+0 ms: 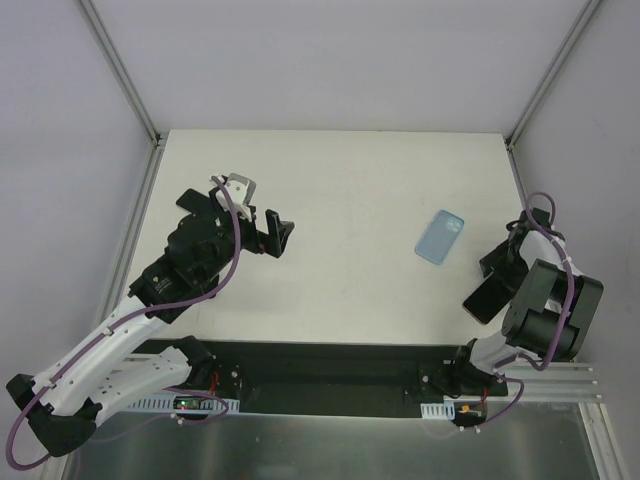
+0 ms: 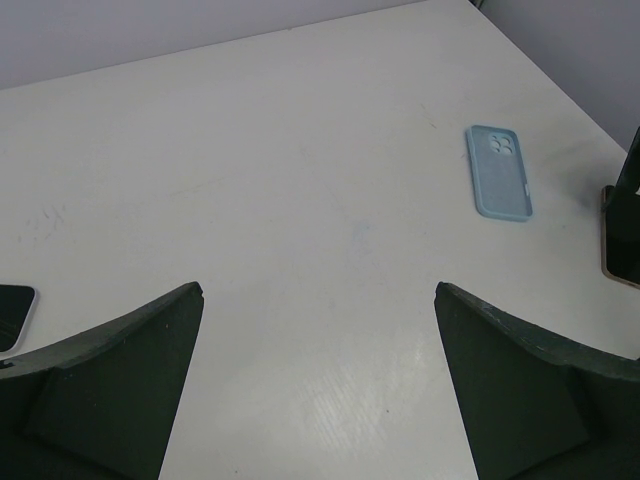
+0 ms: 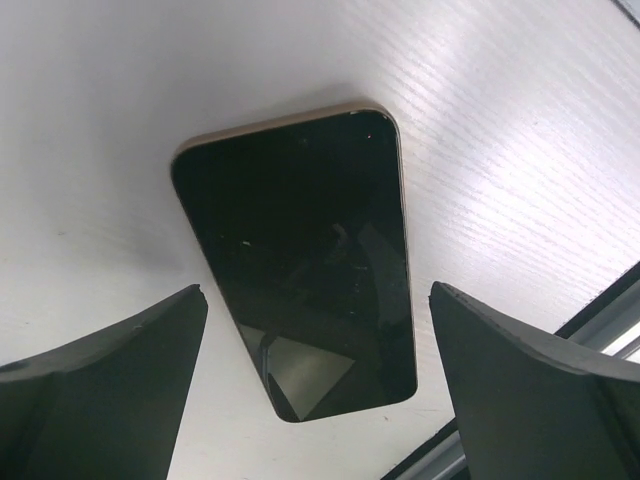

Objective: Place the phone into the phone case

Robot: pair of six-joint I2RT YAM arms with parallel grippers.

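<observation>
The phone is black with a gold edge and lies screen up on the white table near its front right edge. It also shows in the top view. My right gripper is open and hovers just above the phone, one finger on each side, not touching it; it appears in the top view. The light blue phone case lies flat, left of and beyond the phone, and shows in the left wrist view. My left gripper is open and empty over the table's left half, and its own view shows only bare table between the fingers.
A dark flat object with a white edge lies at the left border of the left wrist view. The table's black front rail runs close to the phone. Grey walls and metal posts enclose the table.
</observation>
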